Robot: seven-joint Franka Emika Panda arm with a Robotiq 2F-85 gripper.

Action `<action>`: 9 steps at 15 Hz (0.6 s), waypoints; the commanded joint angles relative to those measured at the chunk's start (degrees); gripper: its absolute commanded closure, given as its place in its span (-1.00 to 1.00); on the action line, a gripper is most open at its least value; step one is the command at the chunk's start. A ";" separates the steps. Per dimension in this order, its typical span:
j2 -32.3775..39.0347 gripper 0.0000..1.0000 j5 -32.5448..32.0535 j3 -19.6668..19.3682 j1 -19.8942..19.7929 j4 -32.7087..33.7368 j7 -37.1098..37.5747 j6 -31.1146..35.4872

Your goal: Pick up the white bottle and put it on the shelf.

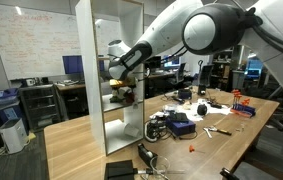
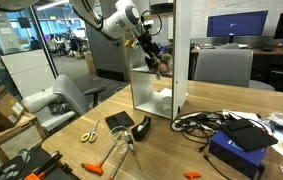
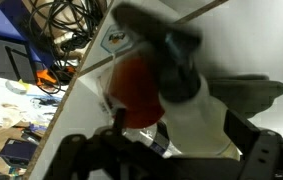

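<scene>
In the wrist view the white bottle (image 3: 199,112) sits between my gripper's (image 3: 184,140) two dark fingers, pale body and a dark top end. The jaws are open. A red-orange rounded object (image 3: 136,88) lies right beside the bottle, touching or nearly so. In both exterior views the arm reaches into the tall white shelf (image 1: 85,70) (image 2: 181,60). The gripper (image 1: 118,66) (image 2: 153,55) is inside an upper compartment. The bottle is too small and covered to make out in the exterior views.
On the wooden table by the shelf's foot lie tangled black cables (image 1: 166,125) (image 2: 206,122), a blue box (image 2: 236,150), orange-handled pliers (image 2: 90,135) and small tools. A yellowish item (image 1: 122,96) sits on the arm's wrist just above the fingers. A grey chair (image 2: 53,100) stands beside the table.
</scene>
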 commanded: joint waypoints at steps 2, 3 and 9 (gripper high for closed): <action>-2.22 -0.99 -0.34 1.07 0.01 2.73 -1.98 -9.06; -3.03 -1.00 0.12 1.81 -0.26 2.63 -2.82 -10.98; -7.49 -1.00 0.53 4.41 -0.83 1.13 -4.85 -19.35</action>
